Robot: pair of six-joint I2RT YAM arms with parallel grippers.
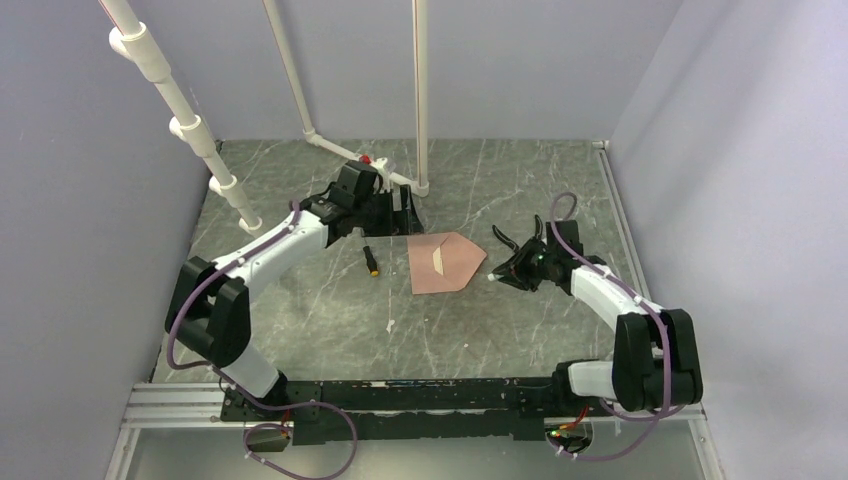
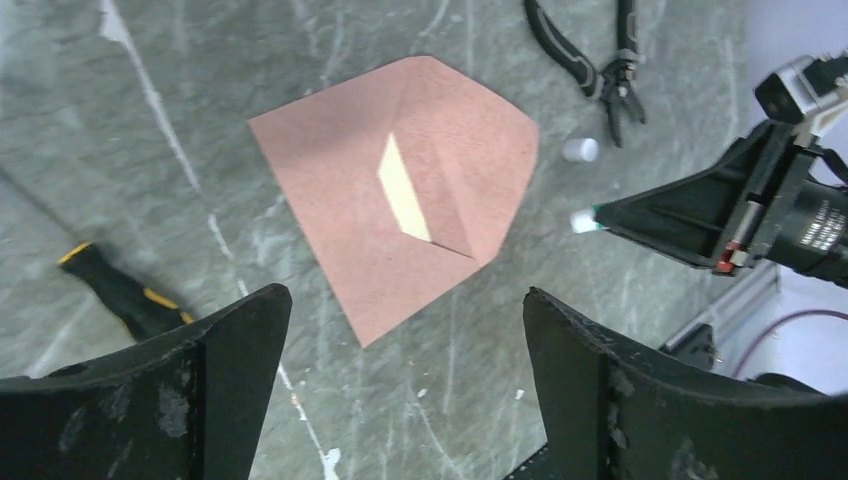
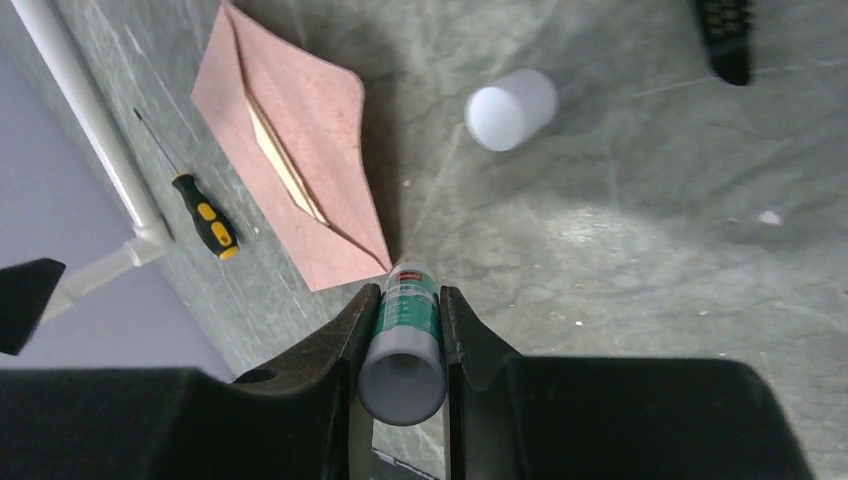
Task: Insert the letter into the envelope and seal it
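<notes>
The salmon-pink envelope (image 1: 432,275) (image 2: 340,210) (image 3: 325,110) lies flat mid-table, its pointed flap toward the right arm. The letter (image 1: 438,260) (image 2: 402,190) (image 3: 283,165) shows only as a narrow pale strip in the envelope's mouth; the rest is hidden inside. My left gripper (image 1: 400,212) (image 2: 403,300) hovers open just behind the envelope, with nothing between its fingers. My right gripper (image 1: 503,271) (image 3: 405,295) is shut on a green-labelled glue stick (image 3: 403,335) (image 2: 583,220). The stick's uncapped tip points at the flap's corner, a short way off it.
A white cap (image 3: 510,108) (image 2: 580,150) lies loose between the envelope and black pliers (image 1: 515,240) (image 2: 590,65). A black-and-yellow screwdriver (image 1: 371,261) (image 2: 120,290) (image 3: 205,222) rests left of the envelope. White pipe posts (image 1: 421,100) stand at the back.
</notes>
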